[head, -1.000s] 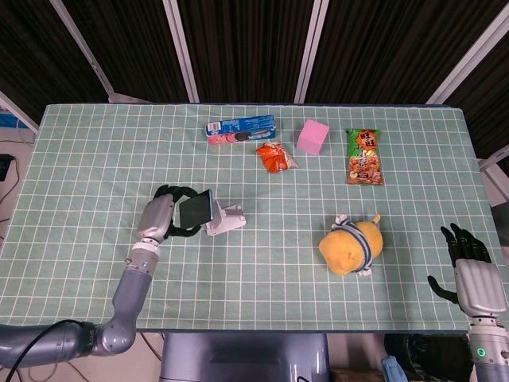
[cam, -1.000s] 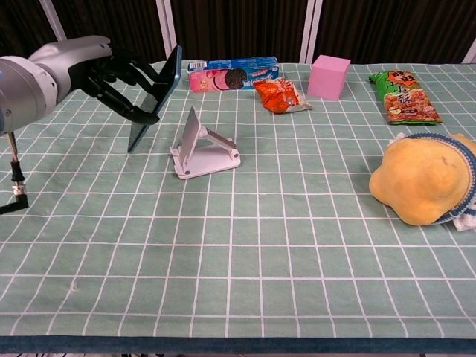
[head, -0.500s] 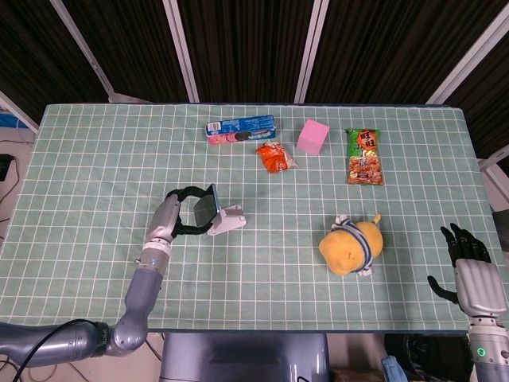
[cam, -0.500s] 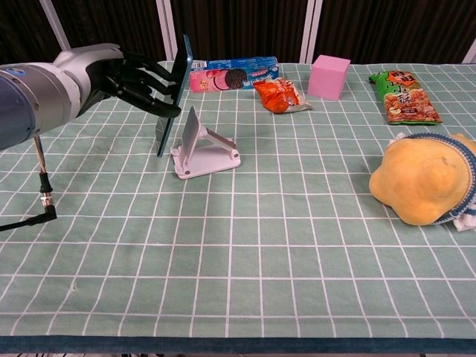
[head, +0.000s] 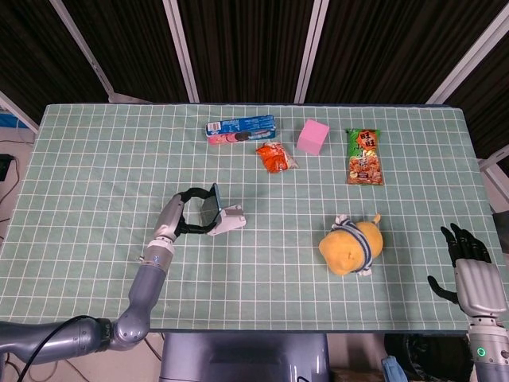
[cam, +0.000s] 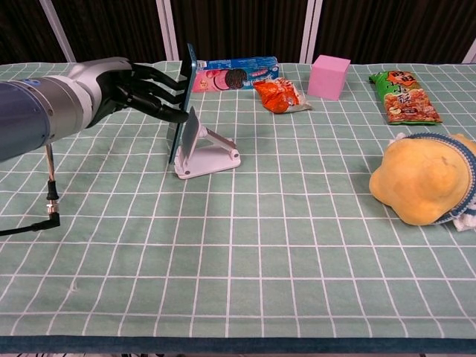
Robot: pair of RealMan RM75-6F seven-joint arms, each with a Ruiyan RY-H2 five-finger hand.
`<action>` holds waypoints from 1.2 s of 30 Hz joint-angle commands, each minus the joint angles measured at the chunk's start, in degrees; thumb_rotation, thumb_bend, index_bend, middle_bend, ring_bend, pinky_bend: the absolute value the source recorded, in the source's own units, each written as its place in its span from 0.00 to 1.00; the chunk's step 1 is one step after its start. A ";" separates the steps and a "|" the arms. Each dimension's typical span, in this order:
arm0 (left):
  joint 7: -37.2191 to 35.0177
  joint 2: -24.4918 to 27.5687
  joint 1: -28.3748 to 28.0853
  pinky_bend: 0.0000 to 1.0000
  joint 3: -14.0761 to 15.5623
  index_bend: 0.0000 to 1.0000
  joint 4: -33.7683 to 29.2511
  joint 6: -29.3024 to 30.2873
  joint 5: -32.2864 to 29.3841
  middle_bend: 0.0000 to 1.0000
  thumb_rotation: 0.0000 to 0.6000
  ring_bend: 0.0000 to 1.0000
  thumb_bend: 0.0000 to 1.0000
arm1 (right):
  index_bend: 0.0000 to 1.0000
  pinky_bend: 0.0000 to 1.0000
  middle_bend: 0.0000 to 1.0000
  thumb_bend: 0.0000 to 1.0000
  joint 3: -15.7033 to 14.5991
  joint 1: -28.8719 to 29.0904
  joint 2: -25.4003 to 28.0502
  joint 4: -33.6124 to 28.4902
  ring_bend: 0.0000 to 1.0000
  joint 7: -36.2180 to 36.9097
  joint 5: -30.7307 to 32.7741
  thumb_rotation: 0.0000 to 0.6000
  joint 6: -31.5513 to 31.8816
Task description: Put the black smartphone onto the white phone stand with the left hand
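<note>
Chest view shows the left hand (cam: 123, 85) has carried the black smartphone (cam: 182, 104) across to the white phone stand (cam: 202, 149) — a second ago the phone hung well to the stand's 9 o'clock side, and now it stands nearly on edge just in front of the stand's sloped backrest, its lower end close to or touching the base. The fingers (cam: 160, 93) are pinching the phone along its back and edges, so it is not released yet; I judge it must be lowered and leaned back onto the backrest. From the head view the phone (head: 210, 205) sits right against the stand (head: 227, 220). Around it: a blue cookie pack (cam: 234, 74) at the stand's 12 o'clock, an orange snack bag (cam: 279, 95) and pink cube (cam: 328, 76) toward 1 o'clock, a green snack bag (cam: 401, 95) and a yellow plush toy (cam: 424, 178) far toward 3 o'clock — none blocks the way. The right hand (head: 475, 274) hangs off the counter (head: 95, 159) at its 4 o'clock corner, fingers spread, holding nothing.
</note>
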 commanded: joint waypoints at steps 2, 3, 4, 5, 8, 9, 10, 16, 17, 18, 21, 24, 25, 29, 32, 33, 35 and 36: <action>-0.48 -0.39 -0.13 0.00 0.02 0.58 0.72 -0.67 -0.04 0.62 1.00 0.13 0.50 | 0.00 0.12 0.00 0.35 0.00 0.00 0.01 0.02 0.00 0.06 0.00 1.00 -0.02; -0.42 -0.46 -0.22 0.00 0.13 0.58 0.98 -0.79 0.10 0.62 1.00 0.13 0.50 | 0.00 0.12 0.00 0.35 0.00 0.00 0.00 0.04 0.00 0.07 -0.01 1.00 -0.02; -0.42 -0.51 -0.27 0.00 0.25 0.58 1.24 -0.91 0.31 0.62 1.00 0.13 0.50 | 0.00 0.12 0.00 0.35 0.00 0.00 0.01 0.03 0.00 0.07 -0.01 1.00 -0.01; -0.55 -0.56 -0.28 0.00 0.34 0.58 1.45 -1.07 0.58 0.62 1.00 0.13 0.50 | 0.00 0.12 0.00 0.35 0.00 0.01 0.01 0.04 0.00 0.08 -0.02 1.00 -0.02; -1.10 -0.69 -0.25 0.00 0.42 0.58 1.98 -1.51 1.10 0.62 1.00 0.13 0.50 | 0.00 0.12 0.00 0.35 0.00 0.01 0.01 0.03 0.00 0.06 -0.01 1.00 -0.02; -1.29 -0.71 -0.25 0.00 0.46 0.58 2.21 -1.75 1.28 0.62 1.00 0.13 0.50 | 0.00 0.12 0.00 0.35 0.00 0.01 0.01 0.02 0.00 0.05 -0.01 1.00 -0.02; -1.44 -0.72 -0.25 0.00 0.49 0.58 2.43 -1.92 1.42 0.62 1.00 0.13 0.50 | 0.00 0.12 0.00 0.35 0.00 0.01 0.02 0.01 0.00 0.04 -0.01 1.00 -0.02; -2.41 -0.84 -0.15 0.00 0.83 0.58 3.57 -3.05 2.17 0.62 1.00 0.13 0.50 | 0.00 0.12 0.00 0.35 -0.01 0.00 -0.01 0.04 0.00 -0.02 -0.01 1.00 0.00; -2.54 -0.84 -0.12 0.00 0.93 0.58 3.73 -3.24 2.27 0.62 1.00 0.13 0.50 | 0.00 0.12 0.00 0.35 -0.02 0.00 -0.01 0.03 0.00 -0.04 -0.02 1.00 0.01; -2.64 -0.86 -0.10 0.00 0.99 0.57 3.82 -3.37 2.36 0.62 1.00 0.13 0.50 | 0.00 0.12 0.00 0.35 -0.01 0.00 -0.01 0.02 0.00 -0.04 -0.02 1.00 0.01; -3.02 -0.91 -0.05 0.00 1.18 0.57 4.12 -3.78 2.71 0.62 1.00 0.13 0.50 | 0.00 0.12 0.00 0.35 -0.01 0.00 -0.01 0.00 0.00 -0.04 -0.01 1.00 0.02; -3.17 -0.92 -0.02 0.00 1.39 0.57 4.32 -4.10 2.90 0.62 1.00 0.13 0.50 | 0.00 0.12 0.00 0.35 -0.02 -0.02 0.00 0.01 0.00 0.01 -0.03 1.00 0.03; -3.12 -0.91 -0.05 0.00 1.46 0.57 4.37 -4.16 2.92 0.62 1.00 0.13 0.50 | 0.00 0.12 0.00 0.35 -0.02 -0.01 0.00 0.02 0.00 0.03 -0.02 1.00 0.02; -3.31 -1.03 0.00 0.00 1.51 0.57 4.65 -4.03 3.22 0.62 1.00 0.13 0.50 | 0.00 0.12 0.00 0.35 -0.02 -0.01 0.00 0.03 0.00 0.08 -0.05 1.00 0.02; -3.56 -1.02 0.09 0.00 1.62 0.57 4.92 -4.27 3.41 0.62 1.00 0.13 0.50 | 0.00 0.12 0.00 0.35 -0.03 -0.02 -0.01 0.07 0.00 0.10 -0.07 1.00 0.03; -3.64 -1.01 0.11 0.00 1.65 0.57 4.99 -4.37 3.45 0.62 1.00 0.13 0.50 | 0.00 0.12 0.00 0.35 -0.03 -0.02 -0.01 0.08 0.00 0.11 -0.07 1.00 0.03; -3.85 -1.01 0.15 0.00 1.65 0.56 5.05 -4.57 3.50 0.62 1.00 0.13 0.50 | 0.00 0.12 0.00 0.35 -0.03 -0.02 -0.02 0.10 0.00 0.09 -0.08 1.00 0.04; -4.05 -1.03 0.16 0.00 1.61 0.56 5.08 -4.67 3.63 0.62 1.00 0.13 0.50 | 0.00 0.12 0.00 0.35 -0.03 -0.02 -0.03 0.10 0.00 0.08 -0.09 1.00 0.05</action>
